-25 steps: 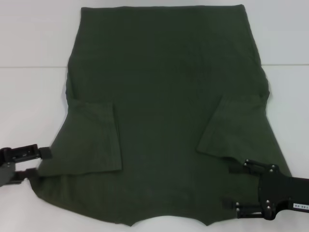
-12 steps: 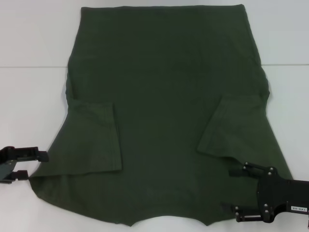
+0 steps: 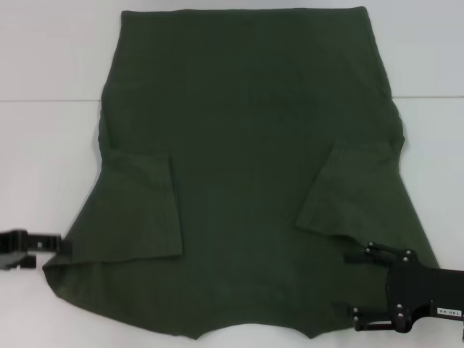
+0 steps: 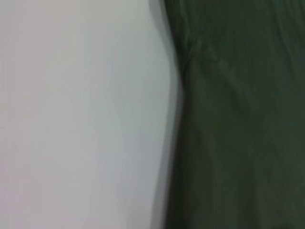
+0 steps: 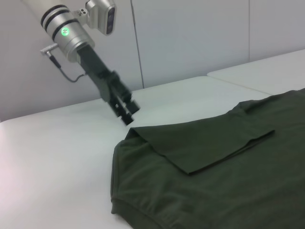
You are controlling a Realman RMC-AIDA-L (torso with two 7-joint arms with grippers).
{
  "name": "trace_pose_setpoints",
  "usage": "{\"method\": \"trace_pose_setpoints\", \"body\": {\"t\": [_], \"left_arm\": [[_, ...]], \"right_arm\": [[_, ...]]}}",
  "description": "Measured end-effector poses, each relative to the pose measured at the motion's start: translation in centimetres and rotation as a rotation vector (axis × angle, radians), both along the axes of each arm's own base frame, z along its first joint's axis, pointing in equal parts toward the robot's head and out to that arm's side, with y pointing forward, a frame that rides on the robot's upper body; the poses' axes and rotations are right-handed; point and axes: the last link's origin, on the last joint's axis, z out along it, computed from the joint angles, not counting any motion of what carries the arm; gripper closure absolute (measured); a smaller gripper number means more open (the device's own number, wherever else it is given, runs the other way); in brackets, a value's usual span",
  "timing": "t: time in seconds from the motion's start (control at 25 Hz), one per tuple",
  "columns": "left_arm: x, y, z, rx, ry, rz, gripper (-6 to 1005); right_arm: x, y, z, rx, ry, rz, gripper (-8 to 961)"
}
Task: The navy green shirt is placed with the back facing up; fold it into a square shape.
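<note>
1. A white table (image 3: 43, 145) fills the head view, with a seam line running across it; in the right wrist view pale wall panels (image 5: 190, 38) stand behind the table.
2. The shirt (image 3: 246, 145) lies flat on the table with its plain side up, hem at the far edge and shoulders toward the robot. Both short sleeves are folded in over the body: the left sleeve (image 3: 145, 210) and the right sleeve (image 3: 348, 192).
3. The near edge of the shirt is partly hidden by the right gripper in the head view.
4. The left gripper (image 3: 61, 245) is low at the left edge of the head view, just beside the shirt's near left corner, at the sleeve fold. In the right wrist view it (image 5: 127, 113) hangs tip-down at that corner, its two fingers (image 5: 133, 106) spread apart; they pinch no cloth.
5. The left wrist view shows only the shirt's edge (image 4: 174, 119) against the bare table.
6. The right gripper (image 3: 346, 283) lies over the shirt's near right part, below the folded right sleeve, with its fingers (image 3: 355, 256) spread wide and nothing between them but the flat cloth underneath.
</note>
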Motion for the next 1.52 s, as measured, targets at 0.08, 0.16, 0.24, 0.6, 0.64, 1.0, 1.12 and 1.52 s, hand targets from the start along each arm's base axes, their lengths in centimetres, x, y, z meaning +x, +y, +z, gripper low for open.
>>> {"method": "trace_pose_setpoints", "body": {"t": [0.08, 0.16, 0.24, 0.6, 0.64, 1.0, 1.12, 1.52], "left_arm": [[-0.2, -0.1, -0.5, -0.043, 0.049, -0.013, 95], [-0.3, 0.0, -0.9, -0.06, 0.087, -0.019, 95], [-0.3, 0.0, -1.0, -0.059, 0.096, -0.026, 95], [-0.2, 0.3, -1.2, -0.043, 0.104, -0.051, 95], [-0.1, 0.4, -1.3, -0.042, 0.106, -0.053, 95], [0.0, 0.5, -1.8, -0.05, 0.107, -0.065, 94], [0.0, 0.5, -1.8, -0.05, 0.107, -0.065, 96], [0.6, 0.6, -2.2, -0.061, 0.09, -0.081, 118]], "right_arm": [[0.1, -0.1, 0.0, 0.001, 0.001, -0.003, 8], [0.1, -0.1, 0.1, 0.004, 0.005, -0.007, 8], [0.2, -0.1, 0.2, 0.007, 0.008, -0.01, 8], [0.2, -0.3, 0.2, 0.006, 0.011, -0.013, 8], [0.2, -0.3, 0.2, 0.006, 0.012, -0.013, 8], [0.1, -0.2, 0.2, -0.006, 0.018, -0.023, 9], [0.0, -0.1, 0.1, -0.008, 0.017, -0.021, 9], [-0.1, -0.1, 0.1, -0.01, 0.018, -0.019, 8]]}}
